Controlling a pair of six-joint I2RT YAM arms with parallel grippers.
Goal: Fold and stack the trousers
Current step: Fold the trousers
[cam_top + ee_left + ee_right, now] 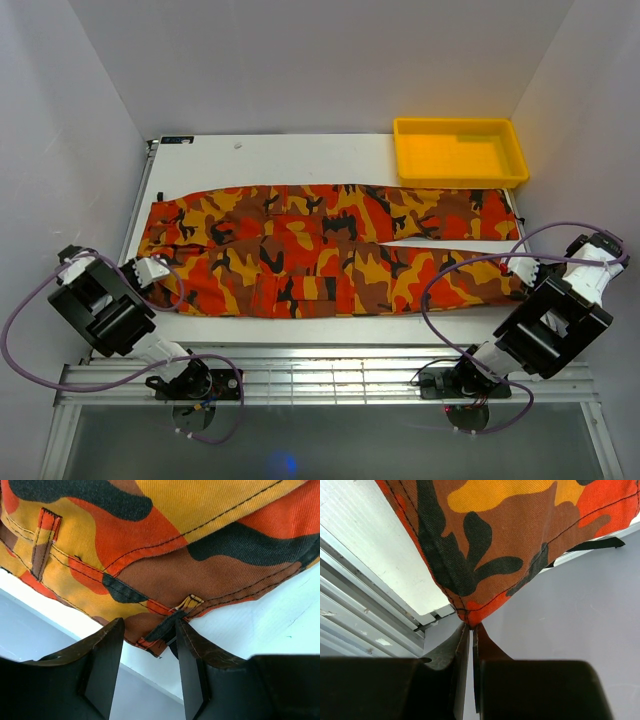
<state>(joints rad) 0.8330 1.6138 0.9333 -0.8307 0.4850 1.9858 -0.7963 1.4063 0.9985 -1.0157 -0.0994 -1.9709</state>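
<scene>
The camouflage trousers (320, 250) lie flat across the white table (300, 155), waist at the left, legs stretched to the right. My left gripper (150, 271) is open at the near waist corner; in the left wrist view (148, 630) the waistband corner (155, 635) sits between the spread fingertips (107, 645). My right gripper (520, 270) is at the hem of the near leg; in the right wrist view (471, 626) its jaws are pressed together on the very corner of the hem (495, 540), which hangs out past the table edge.
A yellow plastic tray (460, 181) stands at the back right, just beyond the far trouser leg. White walls close in on both sides. A metal rail (320, 370) runs along the near table edge.
</scene>
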